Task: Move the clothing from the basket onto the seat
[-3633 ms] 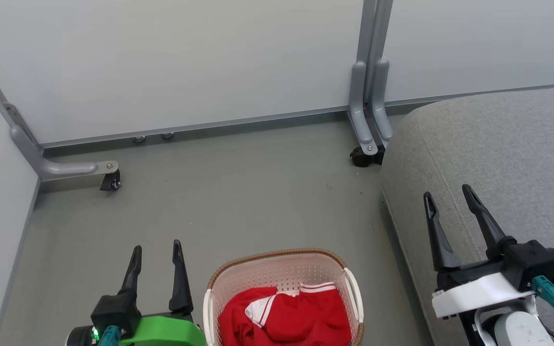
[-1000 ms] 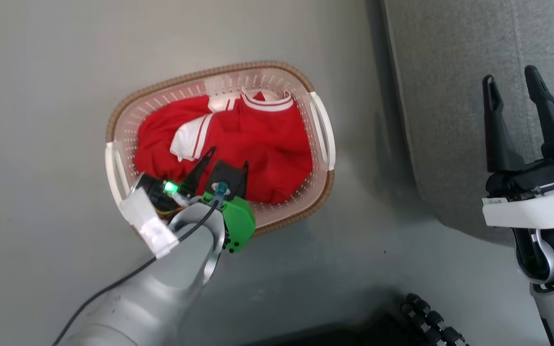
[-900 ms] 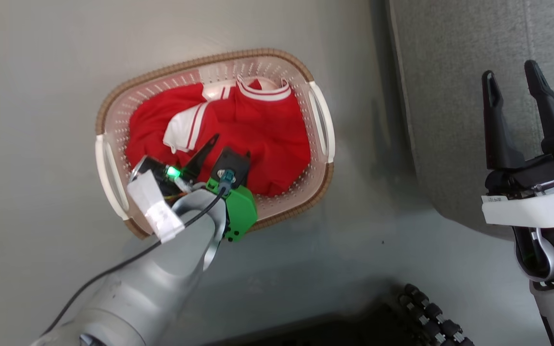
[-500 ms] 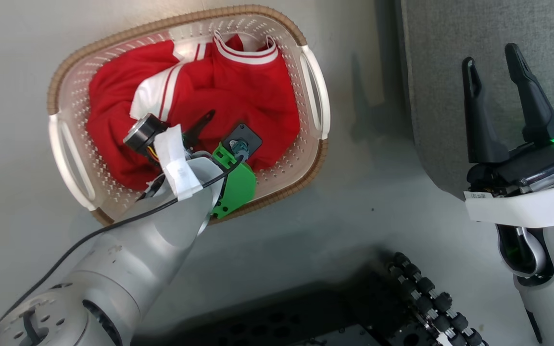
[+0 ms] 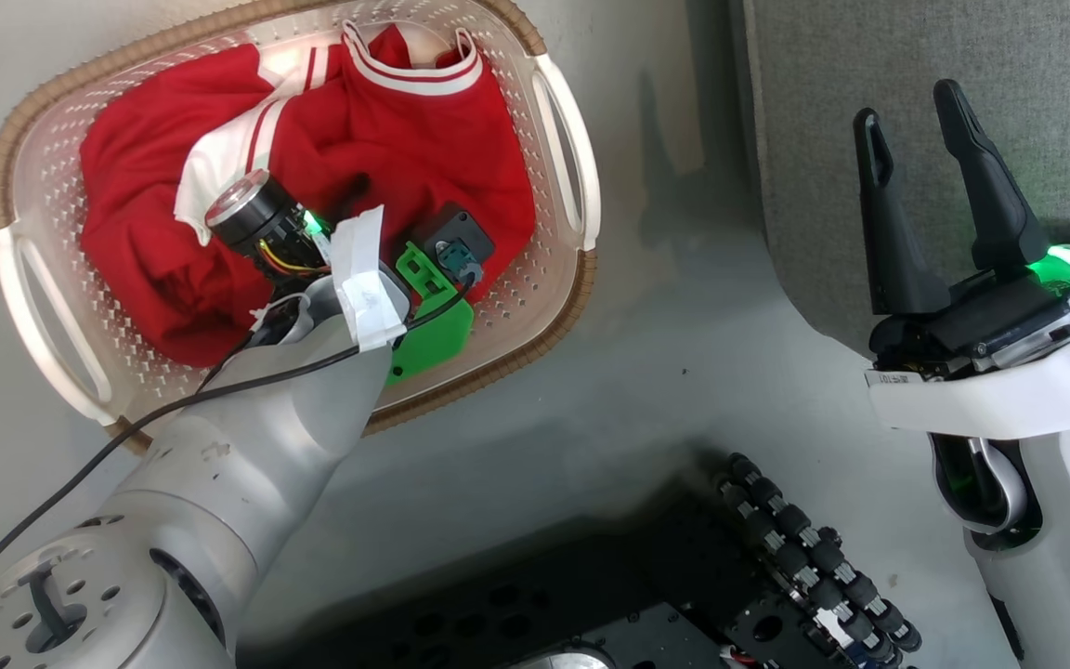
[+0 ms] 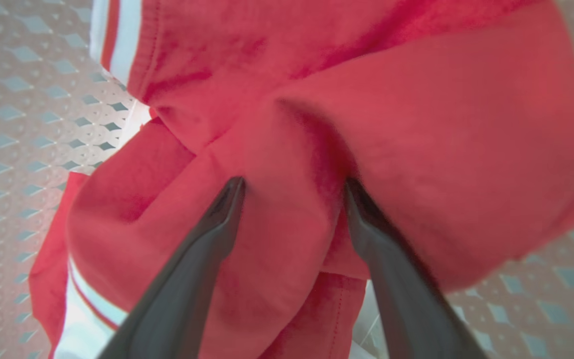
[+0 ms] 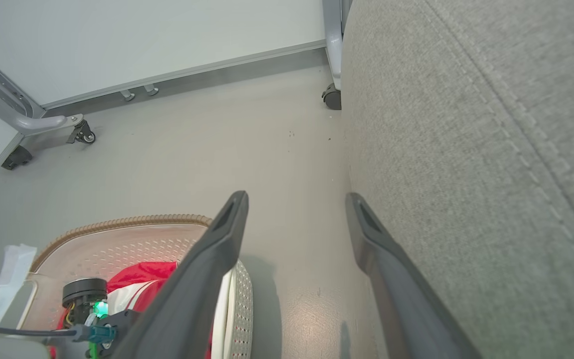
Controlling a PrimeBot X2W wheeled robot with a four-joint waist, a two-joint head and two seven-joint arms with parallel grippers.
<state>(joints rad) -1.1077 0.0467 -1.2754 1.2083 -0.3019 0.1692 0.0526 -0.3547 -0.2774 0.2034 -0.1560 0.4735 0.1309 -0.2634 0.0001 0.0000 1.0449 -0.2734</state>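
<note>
The cream basket [image 5: 516, 297] with its brown rim stands on the floor, holding the red clothing [image 5: 405, 139] with white striped trim. My left arm [image 5: 312, 372] reaches down into it. In the left wrist view my left gripper [image 6: 292, 187] is open, its fingers pressed into the clothing [image 6: 416, 124] with a raised fold between them. My right gripper [image 5: 908, 102] stands open and holds nothing, at the near edge of the grey seat [image 5: 823, 56]. The right wrist view looks past the right gripper [image 7: 295, 195] along the seat [image 7: 466, 149], with the basket [image 7: 132, 224] at the lower left.
Grey floor [image 5: 684, 325] lies between the basket and the seat. My black base with a rollered wheel [image 5: 804, 557] is at the bottom. Partition walls on castered legs [image 7: 82, 134] [image 7: 332, 97] close off the far side.
The head camera has tilted down and closer, so the whole picture has shifted. My left gripper has gone down into the basket onto the clothing. The right gripper stays open.
</note>
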